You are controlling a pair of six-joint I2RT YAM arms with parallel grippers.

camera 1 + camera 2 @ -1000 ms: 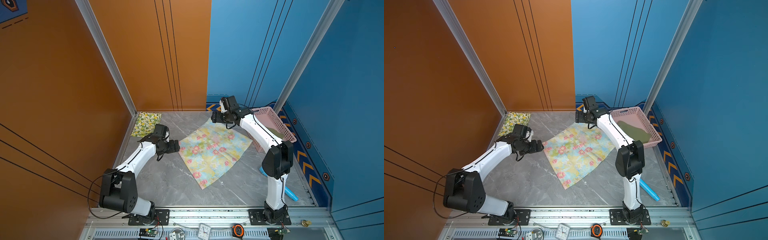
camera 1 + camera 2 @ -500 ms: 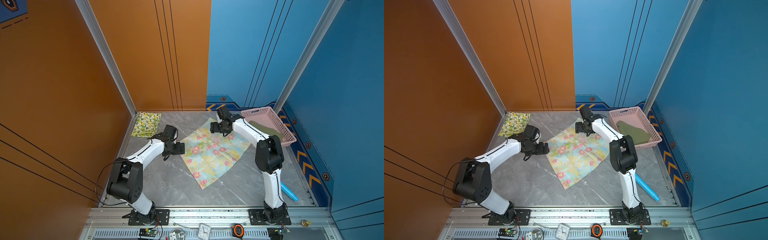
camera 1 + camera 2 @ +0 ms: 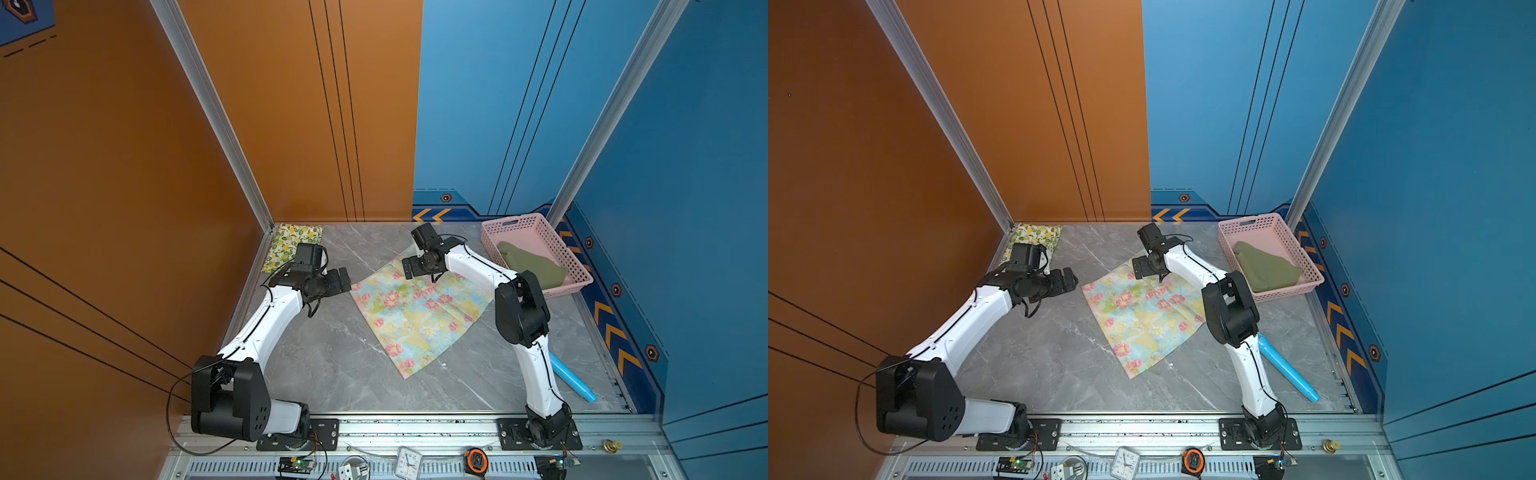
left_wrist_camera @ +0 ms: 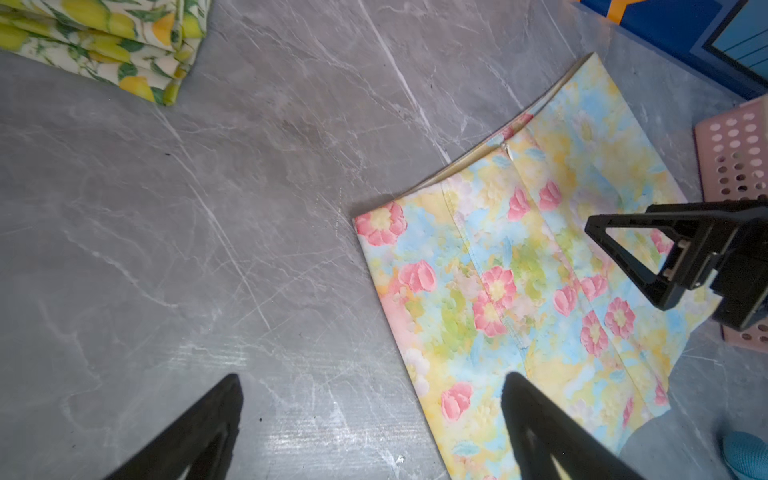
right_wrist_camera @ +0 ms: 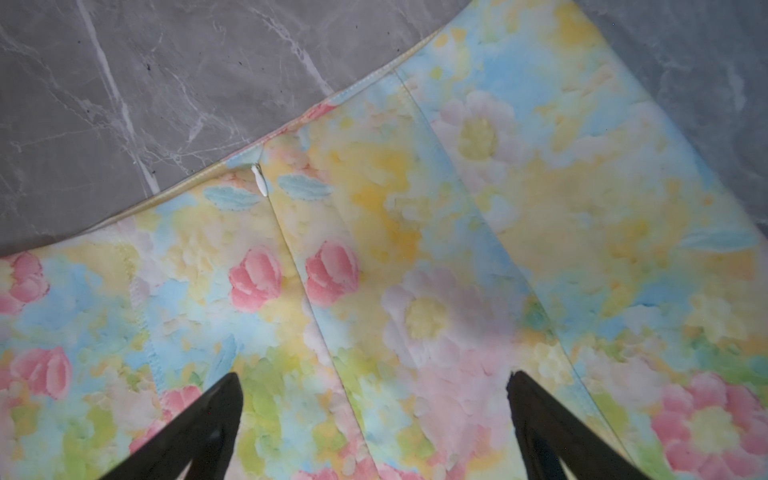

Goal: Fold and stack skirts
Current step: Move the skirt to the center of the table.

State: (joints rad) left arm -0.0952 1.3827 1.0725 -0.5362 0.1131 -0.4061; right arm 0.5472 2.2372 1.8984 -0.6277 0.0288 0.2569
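Observation:
The pastel skirt with pink flowers lies spread flat on the grey marble table. My left gripper is open at the skirt's left corner, one finger over the cloth and one over bare table. My right gripper is open low over the skirt's waistband edge, near the zipper, holding nothing. The lemon-print skirt lies folded in the far left corner. The olive green skirt is in the basket.
A pink perforated basket stands at the far right against the blue wall. A blue tube lies near the right arm's base. Orange and blue walls close in the table on three sides.
My right gripper has moved from the skirt's far corner to over its waistband edge and opened wider. My left gripper has stayed by the skirt's left corner.

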